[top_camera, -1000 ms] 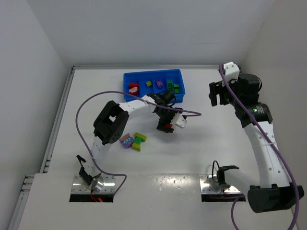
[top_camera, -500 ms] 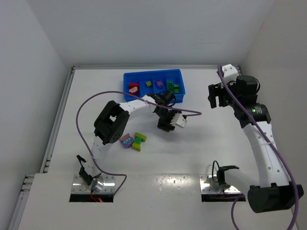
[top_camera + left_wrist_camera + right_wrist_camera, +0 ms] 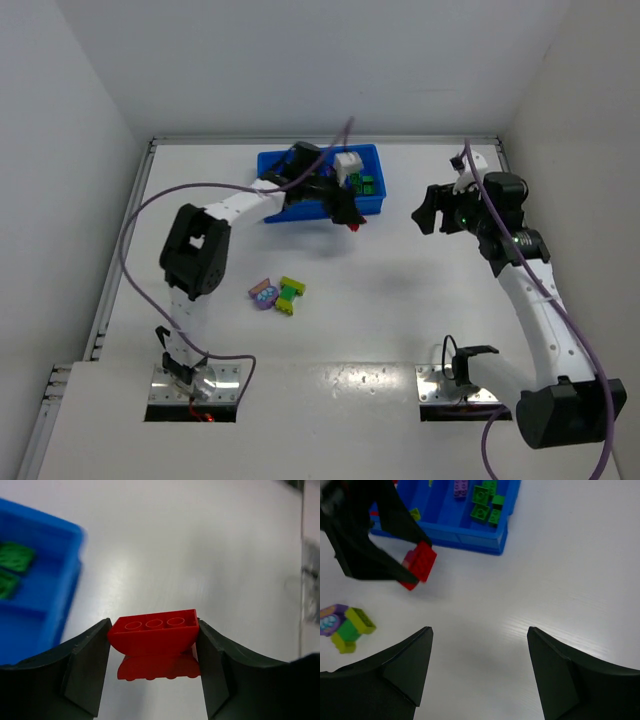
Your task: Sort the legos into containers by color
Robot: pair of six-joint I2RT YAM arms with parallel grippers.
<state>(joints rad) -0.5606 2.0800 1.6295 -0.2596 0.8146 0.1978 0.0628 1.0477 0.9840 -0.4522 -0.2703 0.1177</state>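
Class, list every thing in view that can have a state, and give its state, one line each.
left gripper, shut on the red brick
red brick, gripped, outside the blue tray
right gripper, open, empty
blue tray, holding sorted bricks
purple and yellow-green cluster, loose on the table, unsorted

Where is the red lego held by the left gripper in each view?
Top external: red brick in the left gripper, just off the blue tray's near right corner.
Left wrist: red brick at centre, between the fingers; blue tray at left.
Right wrist: red brick upper left, below the blue tray's front wall.
Shared landmark: the blue tray.
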